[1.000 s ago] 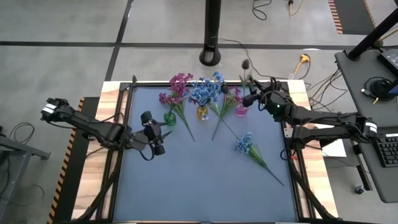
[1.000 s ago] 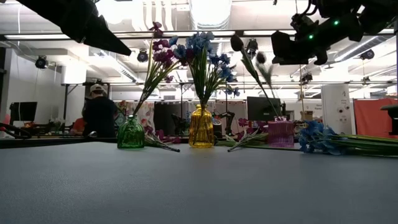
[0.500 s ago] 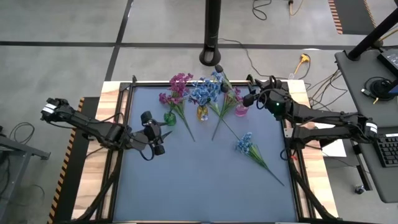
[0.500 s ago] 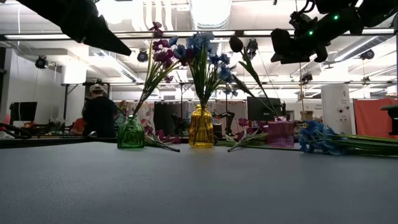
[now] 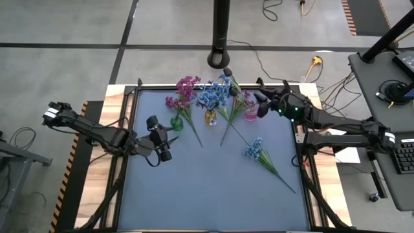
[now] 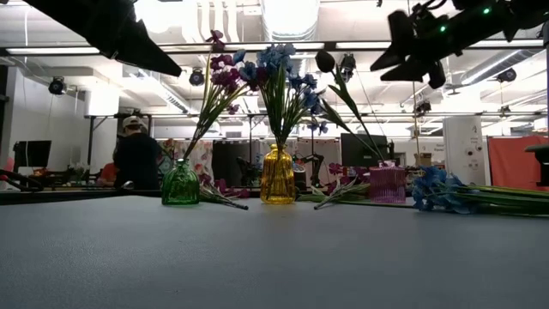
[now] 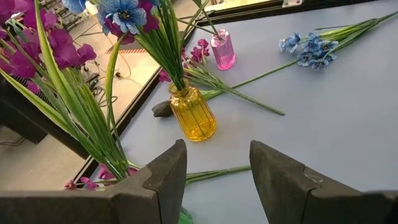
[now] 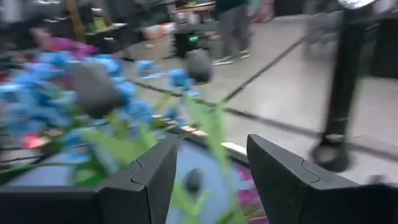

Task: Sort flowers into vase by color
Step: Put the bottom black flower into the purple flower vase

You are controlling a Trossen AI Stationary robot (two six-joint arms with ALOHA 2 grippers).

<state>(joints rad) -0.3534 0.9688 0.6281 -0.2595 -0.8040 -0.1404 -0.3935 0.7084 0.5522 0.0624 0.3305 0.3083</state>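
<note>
Flowers (image 5: pixel 210 95) fill three vases — green (image 6: pixel 180 184), yellow (image 6: pixel 278 175), pink (image 7: pixel 222 50).

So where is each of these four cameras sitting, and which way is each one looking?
High view: overhead, facing straight down on the table; both arms show.
Low view: at tabletop height, facing the three vases; arms overhead.
Left wrist view: on the left arm, facing the yellow vase; left end effector open.
Right wrist view: on the right arm, facing blue flowers; right end effector open.
Shared: the yellow vase, low and left wrist views.
</note>
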